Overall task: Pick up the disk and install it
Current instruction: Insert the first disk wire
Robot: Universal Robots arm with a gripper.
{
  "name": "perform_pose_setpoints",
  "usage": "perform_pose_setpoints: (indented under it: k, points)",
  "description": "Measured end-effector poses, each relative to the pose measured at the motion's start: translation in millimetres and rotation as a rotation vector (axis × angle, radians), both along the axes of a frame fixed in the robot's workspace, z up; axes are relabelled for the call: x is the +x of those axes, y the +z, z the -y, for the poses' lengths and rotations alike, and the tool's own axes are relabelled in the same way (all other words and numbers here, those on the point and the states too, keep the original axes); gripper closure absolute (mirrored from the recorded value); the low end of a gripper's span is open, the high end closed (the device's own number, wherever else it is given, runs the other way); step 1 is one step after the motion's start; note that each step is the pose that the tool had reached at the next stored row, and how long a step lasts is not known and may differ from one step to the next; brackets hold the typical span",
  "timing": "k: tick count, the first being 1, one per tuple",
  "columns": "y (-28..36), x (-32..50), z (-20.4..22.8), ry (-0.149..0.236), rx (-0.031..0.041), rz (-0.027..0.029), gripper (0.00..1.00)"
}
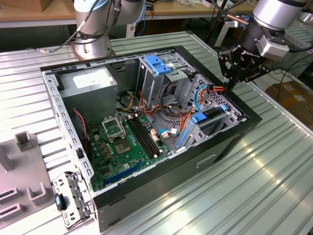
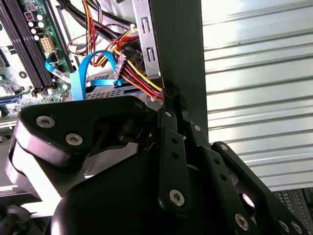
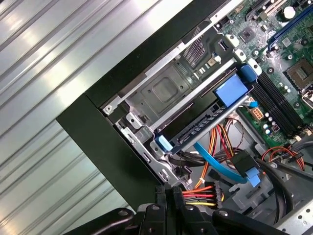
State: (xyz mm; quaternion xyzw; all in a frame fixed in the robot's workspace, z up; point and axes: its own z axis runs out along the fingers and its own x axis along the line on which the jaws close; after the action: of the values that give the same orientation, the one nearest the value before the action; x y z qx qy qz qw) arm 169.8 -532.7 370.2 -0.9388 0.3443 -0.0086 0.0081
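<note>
Your gripper [image 1: 230,84], fingers pinched together around the power plug [image 3: 208,194], hovers at the case's [image 1: 234,139] right-hand edge; the disk [image 1: 210,119] sits seated, so cabling is underway.

Open computer case [image 1: 230,142] on ribbed metal table [image 1: 274,186].

A ribbed metal table [image 1: 274,166] carries everything. The open black computer case [image 1: 220,147] lies flat on it, directly beneath the claw [image 1: 229,87], whose tips hang over the case's edge. The arm's round base [image 1: 93,46] stands on the table across the case from the claw. A grey fixture plate [image 1: 19,181] and a small metal bracket [image 1: 73,200] lie far from the claw, beyond the case's opposite end.
</note>
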Motion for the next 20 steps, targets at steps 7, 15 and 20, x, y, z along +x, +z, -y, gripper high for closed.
perform_pose_setpoints:
  k: [7,15,20]
  points:
    - [-1.3,-1.0,0.0,-0.099,0.0001,0.0000,0.83]
    - [-1.5,-15.5,0.3,-0.111,0.0000,0.0000,0.83]
    - [-1.9,-15.5,0.2,-0.186,-0.0002,0.0000,0.83]
